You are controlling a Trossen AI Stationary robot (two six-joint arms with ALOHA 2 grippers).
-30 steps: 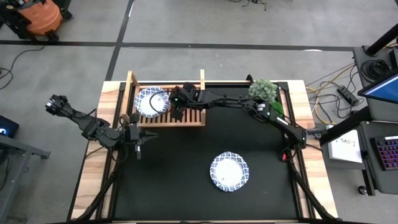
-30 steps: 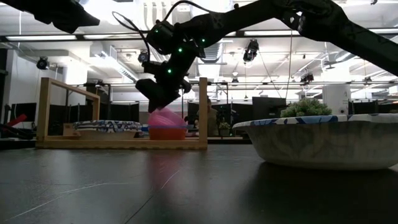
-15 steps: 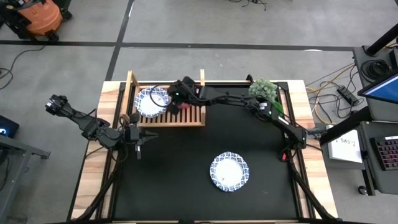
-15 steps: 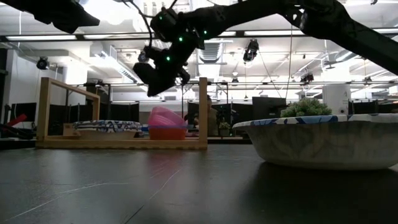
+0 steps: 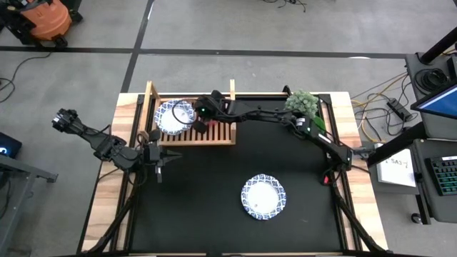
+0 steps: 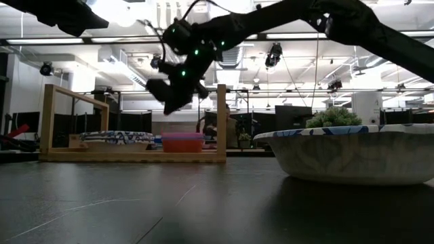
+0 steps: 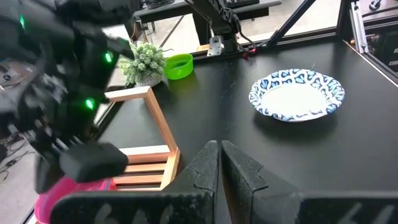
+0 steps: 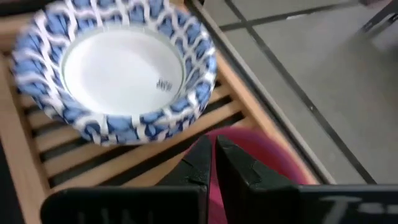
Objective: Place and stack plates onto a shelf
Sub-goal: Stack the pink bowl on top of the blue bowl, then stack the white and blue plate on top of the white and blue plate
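One blue-rimmed plate (image 5: 175, 116) lies on the left part of the wooden shelf (image 5: 214, 135), resting on its slats (image 8: 121, 68). A second plate (image 5: 264, 198) sits on the black table toward the near right. Beside the shelf plate, a pink bowl (image 8: 261, 152) sits level in a red bowl (image 6: 182, 144) on the slats. My right gripper (image 8: 208, 146) hovers shut above these bowls, clear of them in the low view (image 6: 169, 107). My left gripper (image 5: 158, 173) waits shut over the table's left side, near the shelf's front.
A small potted plant (image 5: 303, 103) and a green bowl (image 7: 179, 65) stand at the far right of the table. The shelf's upright posts (image 6: 222, 122) rise beside my right gripper. Black tabletop lies bare between the shelf and the near plate.
My right gripper has risen from the pink bowl and shut its fingers, then stayed above the shelf. The pink bowl, tilted on the red bowl a second ago, now sits level in it.
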